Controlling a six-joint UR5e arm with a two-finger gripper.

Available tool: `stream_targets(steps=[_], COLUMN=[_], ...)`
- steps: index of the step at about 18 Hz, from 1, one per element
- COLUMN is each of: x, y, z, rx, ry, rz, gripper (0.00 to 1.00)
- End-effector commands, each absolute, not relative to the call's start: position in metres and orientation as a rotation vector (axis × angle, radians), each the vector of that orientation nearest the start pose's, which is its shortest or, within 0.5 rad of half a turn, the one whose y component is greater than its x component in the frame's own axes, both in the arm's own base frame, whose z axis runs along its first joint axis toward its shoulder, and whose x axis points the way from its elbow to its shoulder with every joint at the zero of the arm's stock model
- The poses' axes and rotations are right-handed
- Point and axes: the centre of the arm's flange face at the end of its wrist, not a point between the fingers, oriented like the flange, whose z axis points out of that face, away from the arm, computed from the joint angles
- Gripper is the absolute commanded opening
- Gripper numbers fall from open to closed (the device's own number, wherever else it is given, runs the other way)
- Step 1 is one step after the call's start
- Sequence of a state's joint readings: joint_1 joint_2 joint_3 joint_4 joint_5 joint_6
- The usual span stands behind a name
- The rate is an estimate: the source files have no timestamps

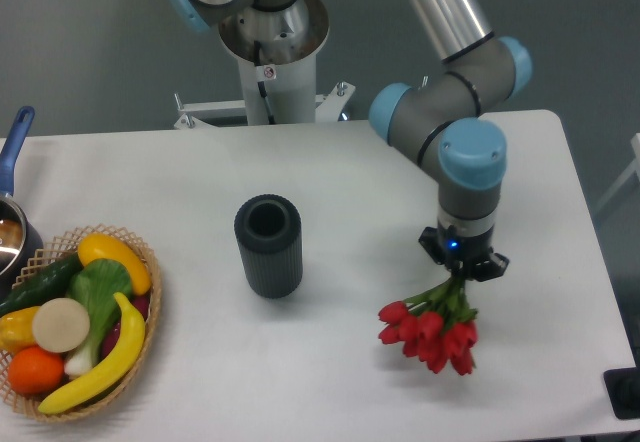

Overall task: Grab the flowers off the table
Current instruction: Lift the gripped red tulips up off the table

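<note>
On the tabletop (330,182) the cylinder (268,245) stands near centre. The basket (150,292) lies at its eight o'clock by the edge, the pot (12,232) behind it. The flowers (432,327) sit at the cylinder's four o'clock, under the gripper (462,267).

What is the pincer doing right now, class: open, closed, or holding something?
Pincer: closed on the green stems of the small bunch of red tulips.
</note>
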State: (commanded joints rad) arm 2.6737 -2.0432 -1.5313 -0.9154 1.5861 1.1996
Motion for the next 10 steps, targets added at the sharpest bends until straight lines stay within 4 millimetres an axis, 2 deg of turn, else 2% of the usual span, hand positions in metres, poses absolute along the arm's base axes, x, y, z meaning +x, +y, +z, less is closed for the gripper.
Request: stream_targets(steps=[2, 5, 10], x=[-0.544, -0.548, -0.551], y=[0.425, 0.434, 0.437], z=[0.313, 0.320, 0.329], rx=[-3.052, -3.050, -3.076], ry=[0.148, 0.164, 0.183], rz=[0.296, 0.293, 0.224], gripper=[0.10, 0.10, 0.07])
